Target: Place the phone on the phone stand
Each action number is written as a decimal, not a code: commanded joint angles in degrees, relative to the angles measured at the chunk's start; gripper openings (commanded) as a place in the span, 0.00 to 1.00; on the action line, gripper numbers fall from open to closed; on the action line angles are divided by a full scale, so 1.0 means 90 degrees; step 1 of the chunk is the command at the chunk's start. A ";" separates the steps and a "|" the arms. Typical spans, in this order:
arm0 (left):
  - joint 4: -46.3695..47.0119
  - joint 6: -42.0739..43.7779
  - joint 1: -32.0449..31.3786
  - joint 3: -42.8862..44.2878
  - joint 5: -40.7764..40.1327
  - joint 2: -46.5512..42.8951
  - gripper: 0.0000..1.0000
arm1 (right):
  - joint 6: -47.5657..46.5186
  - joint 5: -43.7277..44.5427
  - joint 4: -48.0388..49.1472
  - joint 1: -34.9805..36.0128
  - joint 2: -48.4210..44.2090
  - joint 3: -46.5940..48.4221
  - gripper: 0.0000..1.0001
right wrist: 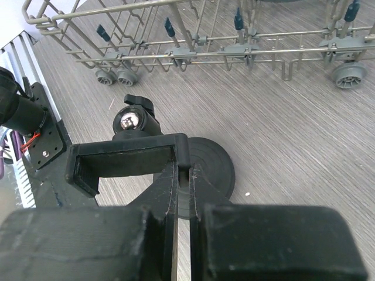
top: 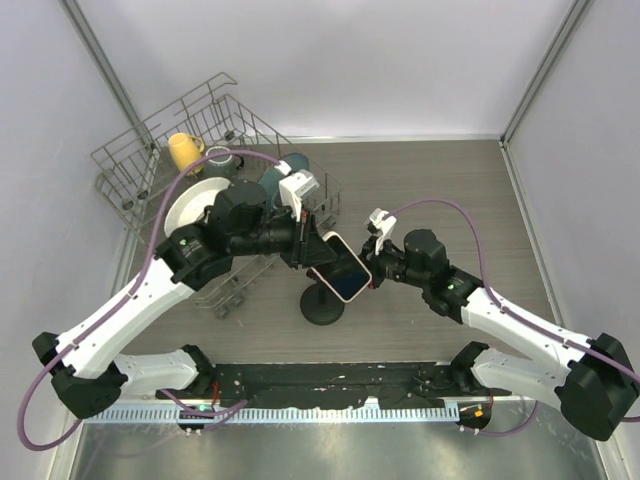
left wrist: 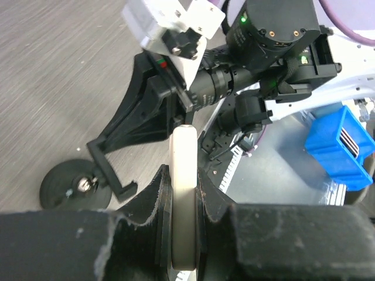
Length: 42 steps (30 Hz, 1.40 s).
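Pale phone (left wrist: pixel 182 152) — inside left hand (left wrist: pixel 184 205)

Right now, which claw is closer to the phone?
Left. The left claw grips the phone; the right claw holds the phone stand beside it.

The phone (top: pixel 340 266), black-screened with a pale pinkish rim and rounded corners, was held off the table near the middle of the scene, tilted with its screen facing up. The phone stand (top: pixel 323 303) stood just below it on its round black disc base. Its black clamp head sat close behind the phone, seemingly not quite touching it.
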 commanded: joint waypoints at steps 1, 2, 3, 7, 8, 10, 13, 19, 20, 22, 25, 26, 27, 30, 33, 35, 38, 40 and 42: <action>0.2583 0.0607 -0.0027 -0.0508 0.1337 -0.0236 0.00 | 0.0235 0.0095 0.0567 0.0095 -0.0185 0.0138 0.00; 0.2703 0.0804 -0.0027 -0.0741 0.1619 -0.0284 0.00 | 0.0060 0.0027 0.0586 0.0095 -0.0165 0.0129 0.01; 0.2752 0.0990 -0.0018 -0.0811 0.1719 -0.0295 0.00 | 0.0000 -0.0013 0.0586 0.0086 -0.0155 0.0129 0.01; 0.2189 0.2161 -0.0017 -0.0831 0.2392 -0.0217 0.00 | -0.0468 -0.0334 0.0381 0.0086 -0.0165 0.0265 0.01; 0.2090 0.2550 -0.0017 -0.0802 0.2519 -0.0197 0.00 | -0.0566 -0.0461 0.0352 0.0086 -0.0175 0.0275 0.01; 0.1856 0.2855 -0.0017 -0.0782 0.2764 -0.0109 0.00 | -0.0839 -0.0579 0.0342 0.0076 -0.0156 0.0285 0.01; 0.1485 0.3617 -0.0017 -0.0675 0.3135 0.0134 0.00 | -0.1074 -0.0804 0.0196 0.0027 -0.0048 0.0363 0.01; 0.0497 0.4692 -0.0017 -0.0080 0.2970 0.0905 0.00 | -0.1211 -0.1263 0.0390 -0.0188 0.0098 0.0353 0.01; 0.0458 0.4770 -0.0017 0.0008 0.2921 0.0974 0.00 | -0.1211 -0.1263 0.0429 -0.0197 0.0118 0.0344 0.01; 0.0467 0.4917 -0.0017 0.0067 0.2804 0.1072 0.00 | -0.1221 -0.1341 0.0459 -0.0227 0.0157 0.0344 0.00; 0.0487 0.5073 -0.0017 0.0135 0.2600 0.1121 0.00 | -0.1231 -0.1467 0.0449 -0.0275 0.0235 0.0373 0.01; 0.0477 0.5132 -0.0008 0.0145 0.2579 0.1189 0.00 | -0.1240 -0.1497 0.0449 -0.0276 0.0255 0.0383 0.01; 0.0429 0.5190 -0.0017 0.0174 0.2550 0.1238 0.00 | -0.1250 -0.1526 0.0440 -0.0285 0.0265 0.0392 0.01; 0.0224 0.5357 -0.0017 0.0360 0.2666 0.1521 0.00 | -0.1270 -0.1624 0.0420 -0.0334 0.0313 0.0412 0.01; 0.0136 0.5328 -0.0017 0.0545 0.3008 0.1697 0.00 | -0.1309 -0.1683 0.0381 -0.0363 0.0343 0.0422 0.01; 0.0126 0.5279 -0.0018 0.0624 0.3174 0.1746 0.00 | -0.1309 -0.1731 0.0361 -0.0393 0.0362 0.0431 0.01; -0.0058 0.5434 -0.0018 0.0721 0.3068 0.1834 0.00 | -0.1319 -0.1848 0.0351 -0.0403 0.0372 0.0451 0.01; -0.0283 0.5542 -0.0027 0.0945 0.3048 0.2019 0.00 | -0.1319 -0.1917 0.0342 -0.0412 0.0430 0.0451 0.01; -0.0509 0.5659 -0.0018 0.1044 0.2961 0.2127 0.00 | -0.1328 -0.1966 0.0322 -0.0441 0.0440 0.0480 0.01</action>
